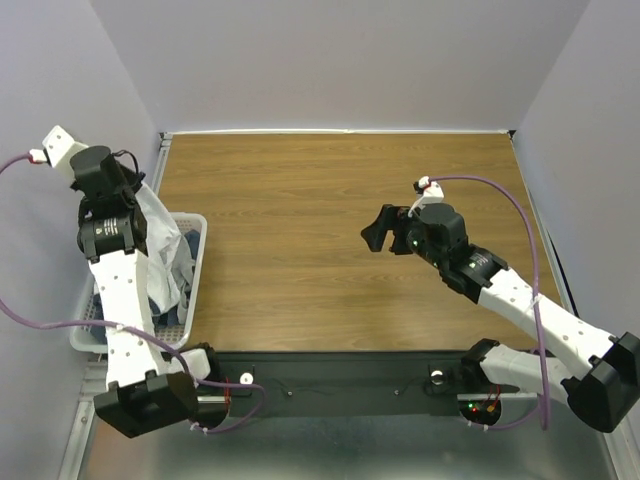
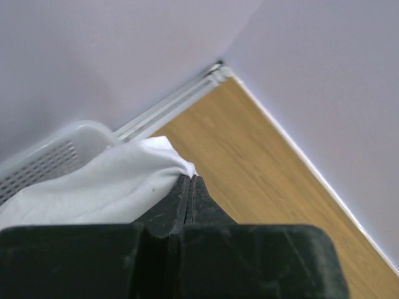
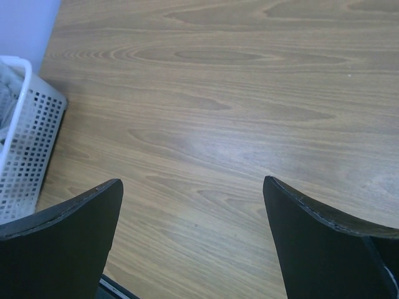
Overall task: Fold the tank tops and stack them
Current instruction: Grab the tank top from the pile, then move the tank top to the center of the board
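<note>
Barely begun: the left pincer (image 2: 190,180) is clamped on a white tank top (image 2: 106,187) above the basket (image 1: 198,262); the right pincer (image 3: 192,180) gapes empty, right of the basket. All folding and stacking is left.

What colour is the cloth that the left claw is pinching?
White. The cloth held by the left gripper shows best in the left wrist view.

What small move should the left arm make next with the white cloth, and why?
Probably lift it higher and swing right, over the table. The left gripper is shut on the white tank top, which hangs over the lattice basket; the right gripper is open above the wood.
</note>
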Available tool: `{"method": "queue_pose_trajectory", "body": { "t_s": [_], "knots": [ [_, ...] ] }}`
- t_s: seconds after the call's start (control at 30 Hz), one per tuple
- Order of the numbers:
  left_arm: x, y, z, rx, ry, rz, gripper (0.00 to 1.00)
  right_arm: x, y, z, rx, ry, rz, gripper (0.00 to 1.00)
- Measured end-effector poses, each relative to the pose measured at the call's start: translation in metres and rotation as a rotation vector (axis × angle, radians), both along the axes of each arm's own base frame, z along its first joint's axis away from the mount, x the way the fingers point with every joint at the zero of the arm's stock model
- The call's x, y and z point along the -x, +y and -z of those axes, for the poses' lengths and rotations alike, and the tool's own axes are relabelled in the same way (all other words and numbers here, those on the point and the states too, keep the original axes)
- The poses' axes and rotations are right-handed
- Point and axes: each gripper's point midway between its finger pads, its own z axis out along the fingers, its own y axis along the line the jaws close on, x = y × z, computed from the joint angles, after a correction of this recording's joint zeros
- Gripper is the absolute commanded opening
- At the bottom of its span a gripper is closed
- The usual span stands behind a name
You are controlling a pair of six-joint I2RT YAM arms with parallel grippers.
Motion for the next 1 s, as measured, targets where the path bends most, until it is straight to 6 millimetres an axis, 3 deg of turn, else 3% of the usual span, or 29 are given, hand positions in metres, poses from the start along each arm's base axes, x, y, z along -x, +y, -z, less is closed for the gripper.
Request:
{"method": "queue_pose_trajectory", "body": {
  "t_s": [0.1, 0.2, 0.33, 0.4, 0.53, 0.6, 0.67, 0.73, 0.77, 0.83, 0.9, 1.0],
  "knots": [
    [-0.003, -0.034, -0.05, -0.035, -0.095, 0.121, 0.0, -0.003, 0.002, -0.009, -0.007, -0.015, -0.003, 1.0],
    [-0.005, -0.082, -0.095, -0.059, -0.179, 0.256, 0.0, -0.007, 0.005, -0.02, -0.014, -0.032, -0.004, 1.0],
    [0.004, -0.183, -0.162, -0.059, -0.325, 0.548, 0.0, -0.014, 0.007, -0.042, -0.029, -0.07, 0.005, 1.0],
    [0.013, -0.22, -0.184, -0.057, -0.371, 0.637, 0.0, -0.018, 0.005, -0.056, -0.037, -0.098, 0.026, 1.0],
    [0.028, -0.294, -0.203, -0.044, -0.402, 0.802, 0.0, -0.024, -0.002, -0.081, -0.054, -0.152, 0.075, 1.0],
    [0.034, -0.334, -0.195, -0.04, -0.38, 0.889, 0.0, -0.025, -0.007, -0.088, -0.061, -0.172, 0.101, 1.0],
    [0.033, -0.356, -0.179, -0.047, -0.349, 0.929, 0.0, -0.024, -0.015, -0.096, -0.065, -0.193, 0.133, 1.0],
    [0.024, -0.367, -0.144, -0.067, -0.282, 0.931, 0.17, -0.024, -0.021, -0.101, -0.069, -0.209, 0.159, 1.0],
    [0.019, -0.368, -0.125, -0.076, -0.242, 0.926, 0.34, -0.023, -0.024, -0.102, -0.07, -0.217, 0.172, 1.0],
    [0.003, -0.366, -0.079, -0.08, -0.154, 0.908, 0.57, -0.023, -0.031, -0.099, -0.064, -0.221, 0.2, 1.0],
    [-0.015, -0.357, -0.031, -0.077, -0.06, 0.882, 0.63, -0.023, -0.035, -0.087, -0.047, -0.207, 0.221, 1.0],
    [-0.032, -0.341, 0.024, -0.04, 0.039, 0.857, 0.66, -0.023, -0.041, -0.056, -0.005, -0.16, 0.247, 1.0]
  ]
}}
